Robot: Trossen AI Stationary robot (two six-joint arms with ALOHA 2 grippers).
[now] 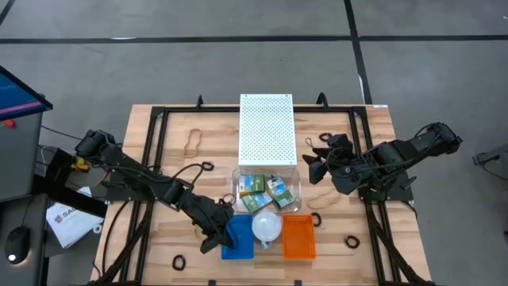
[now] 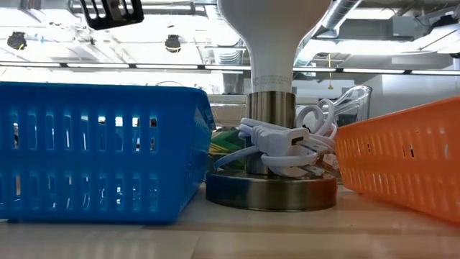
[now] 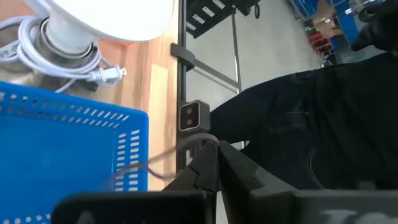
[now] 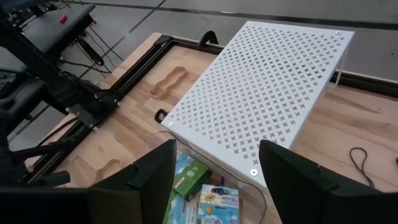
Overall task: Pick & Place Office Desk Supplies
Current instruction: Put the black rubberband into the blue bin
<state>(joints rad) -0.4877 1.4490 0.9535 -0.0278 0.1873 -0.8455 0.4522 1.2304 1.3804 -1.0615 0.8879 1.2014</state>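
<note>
My left gripper [image 1: 213, 237] is over the near left edge of the blue basket [image 1: 236, 238] and is shut on a thin tan rubber band [image 3: 163, 160]. My right gripper [image 1: 314, 168] hovers open just right of the clear bin [image 1: 295, 184], touching nothing. In the right wrist view its fingers [image 4: 152, 171] spread above that bin. Yellow-and-green crayon boxes [image 1: 266, 191] lie inside the bin. More rubber bands [image 1: 193, 141] [image 1: 321, 199] and small black rings [image 1: 178, 260] [image 1: 207, 166] [image 1: 352, 241] lie flat on the wooden table. My left gripper pinches the rubber band between its two fingertips [image 3: 208, 163]. A small loop of the band [image 3: 198, 140] stands out past the tips. The rest trails slack across the blue basket's slotted wall [image 3: 127, 163]. It hangs above the tabletop.
A white perforated shelf [image 1: 267, 127] stands over the clear bin's far part. A white lamp [image 1: 267, 226] with a coiled cord [image 2: 284, 140] sits between the blue basket and the orange basket [image 1: 299, 237]. A black frame [image 1: 155, 143] runs around the table. A person's dark clothing [image 3: 311, 112] shows beyond the near edge.
</note>
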